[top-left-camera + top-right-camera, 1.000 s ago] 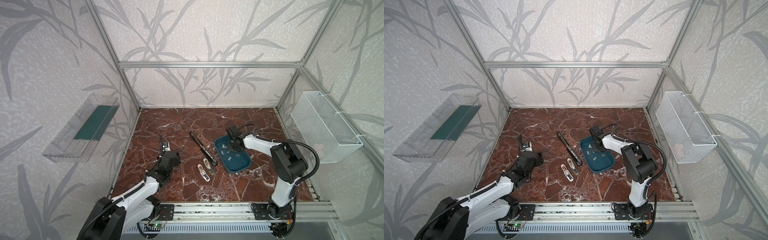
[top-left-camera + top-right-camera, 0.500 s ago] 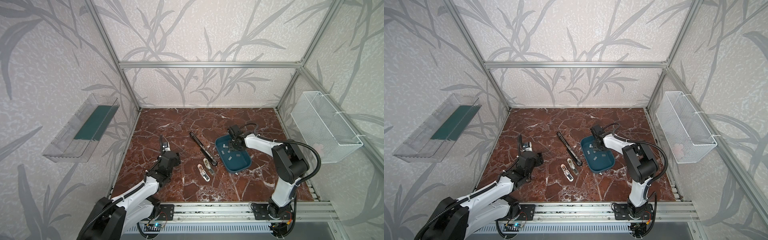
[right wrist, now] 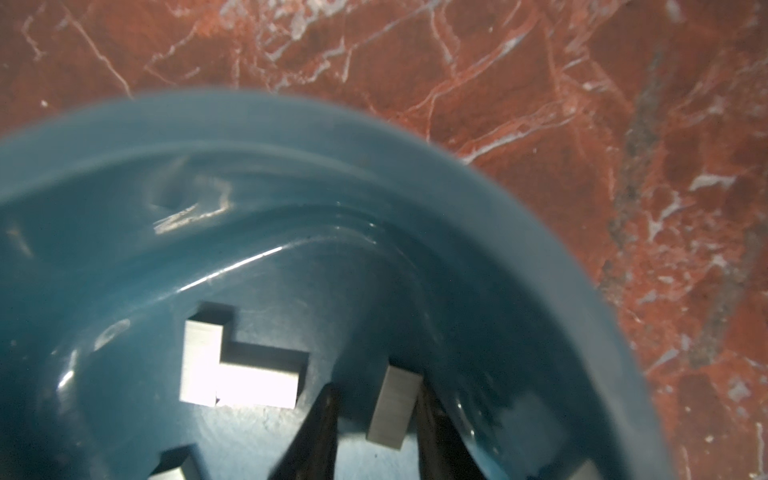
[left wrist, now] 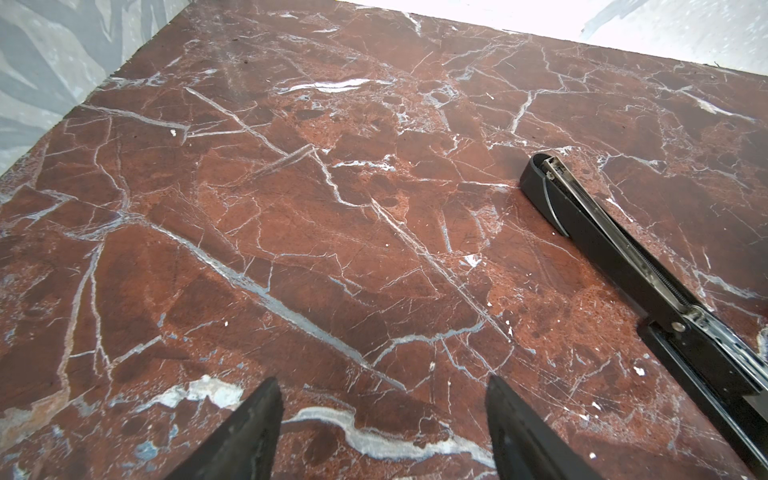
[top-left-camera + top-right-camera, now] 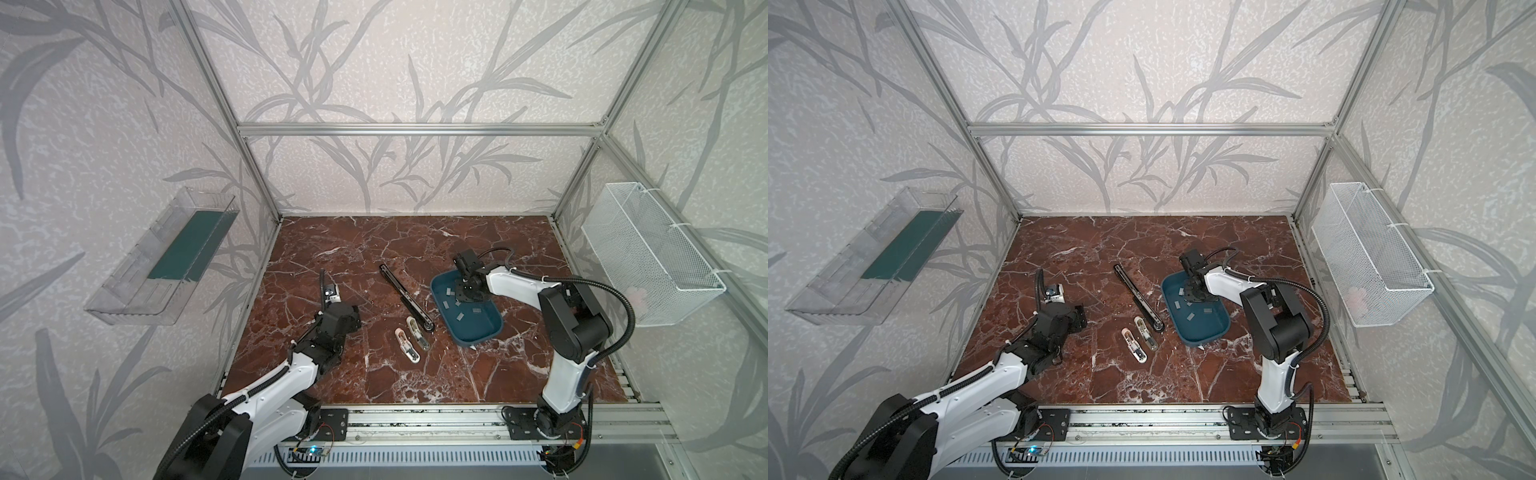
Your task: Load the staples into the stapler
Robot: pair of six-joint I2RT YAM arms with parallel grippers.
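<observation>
The black stapler [image 5: 405, 297] [image 5: 1139, 297] lies opened out flat on the marble table; its open channel shows in the left wrist view [image 4: 615, 249]. Several small grey staples [image 5: 476, 309] [image 5: 1190, 316] lie loose in a blue tray [image 5: 478, 328] [image 5: 1208, 328]. My right gripper [image 5: 462, 296] [image 5: 1192, 296] [image 3: 376, 395] reaches down into the tray's far end. Its jaws stand on either side of one staple strip [image 3: 392, 407], which leans on one finger with a gap to the other. My left gripper [image 5: 353, 318] [image 5: 1077, 318] [image 4: 383, 382] hovers open and empty, left of the stapler.
Two small whitish oblong pieces [image 5: 407, 340] [image 5: 1133, 341] lie just in front of the stapler's near end. Two more staple strips [image 3: 232, 374] form an L beside the right jaws. A wire basket [image 5: 648, 253] hangs on the right wall, a clear bin [image 5: 166, 257] on the left.
My right gripper has shifted slightly inside the tray and its jaws have narrowed around one staple strip. The left arm has not moved.
</observation>
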